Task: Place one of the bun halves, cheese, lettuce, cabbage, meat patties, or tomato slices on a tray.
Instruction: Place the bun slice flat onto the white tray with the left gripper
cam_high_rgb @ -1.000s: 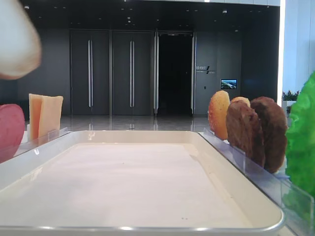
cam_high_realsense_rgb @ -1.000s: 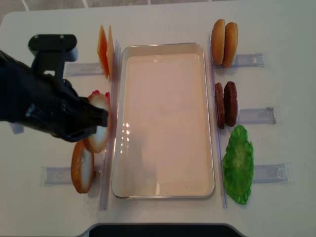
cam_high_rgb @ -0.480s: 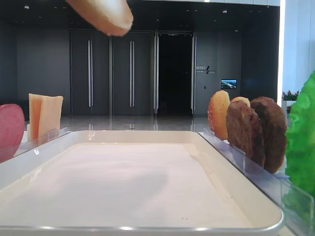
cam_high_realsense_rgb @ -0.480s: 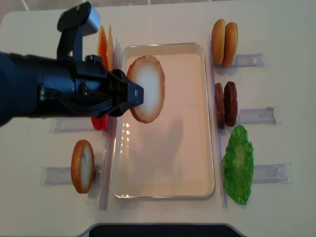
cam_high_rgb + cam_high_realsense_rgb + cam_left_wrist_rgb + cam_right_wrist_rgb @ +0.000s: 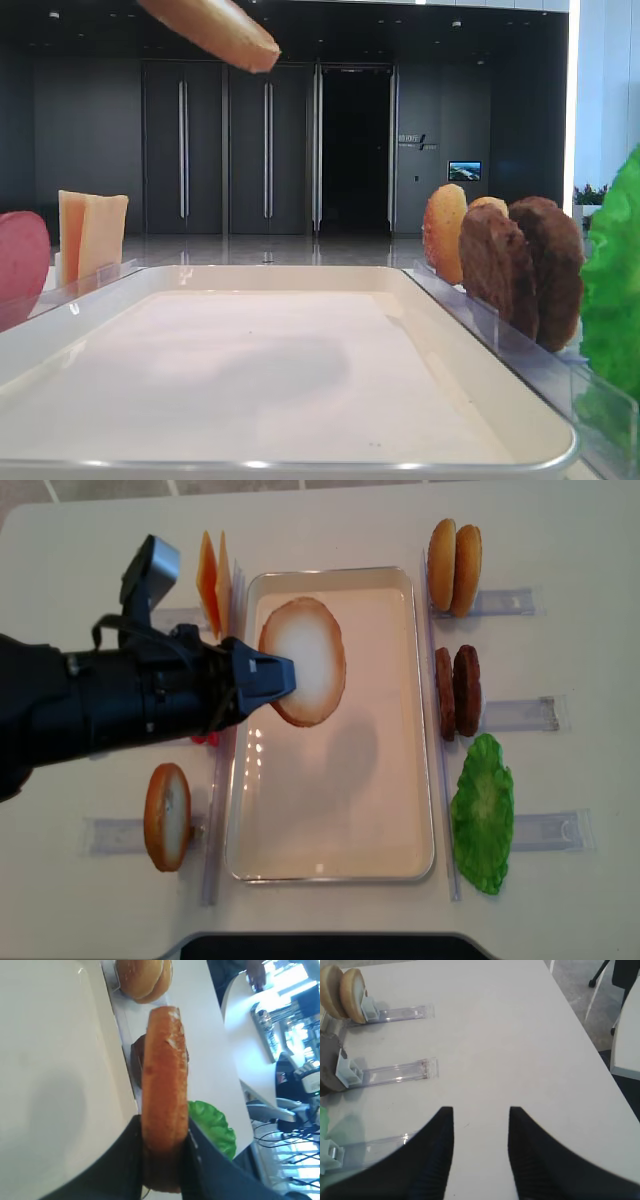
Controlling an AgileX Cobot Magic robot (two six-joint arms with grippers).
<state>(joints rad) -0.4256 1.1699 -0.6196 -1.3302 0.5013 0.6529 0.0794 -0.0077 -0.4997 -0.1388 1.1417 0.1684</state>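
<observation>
Bun half, pincer-covered edge

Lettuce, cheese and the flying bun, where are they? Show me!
lettuce (image 5: 482,815), overhead view, middle of the leaf.
cheese (image 5: 208,583), overhead view, orange edge of the slices.
bun half (image 5: 308,658), overhead view, pale flat face.

Behind the white table there is a dark grey wall with tall double doors that have long vertical metal handles. One doorway is open and black inside. A small lit screen hangs on the wall at the right. The floor is glossy. Bright daylight comes through a window at the far right.
</observation>
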